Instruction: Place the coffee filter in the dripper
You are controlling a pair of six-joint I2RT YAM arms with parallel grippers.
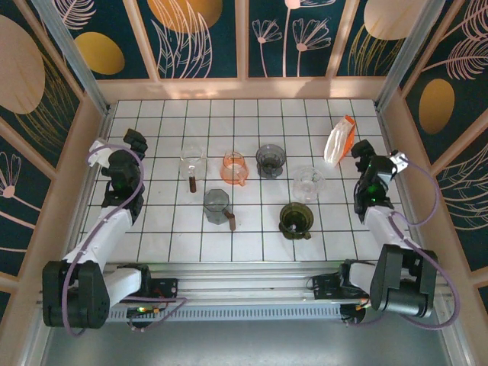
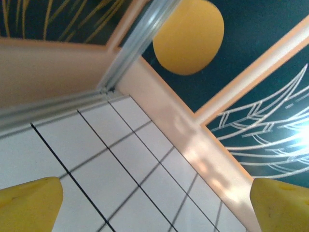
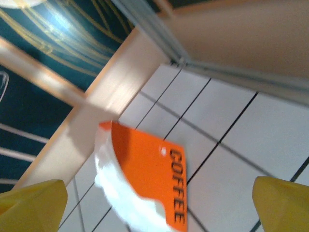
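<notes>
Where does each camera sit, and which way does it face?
Top external: above and behind the arms, looking down at the table; both arms with left end effector and right end effector show.
Left wrist: on the left arm, facing the table's far left corner; yellow fingertips at the bottom.
Right wrist: on the right arm, facing the coffee filter pack; yellow fingertips at the bottom.
Shared: top and right wrist both see the pack.

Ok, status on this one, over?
Left claw open, right claw open, both empty. Filter pack beside right claw, untouched. Drippers mid-table, nothing blocking.

Orange "COFFEE" filter pack on tiled table
</notes>
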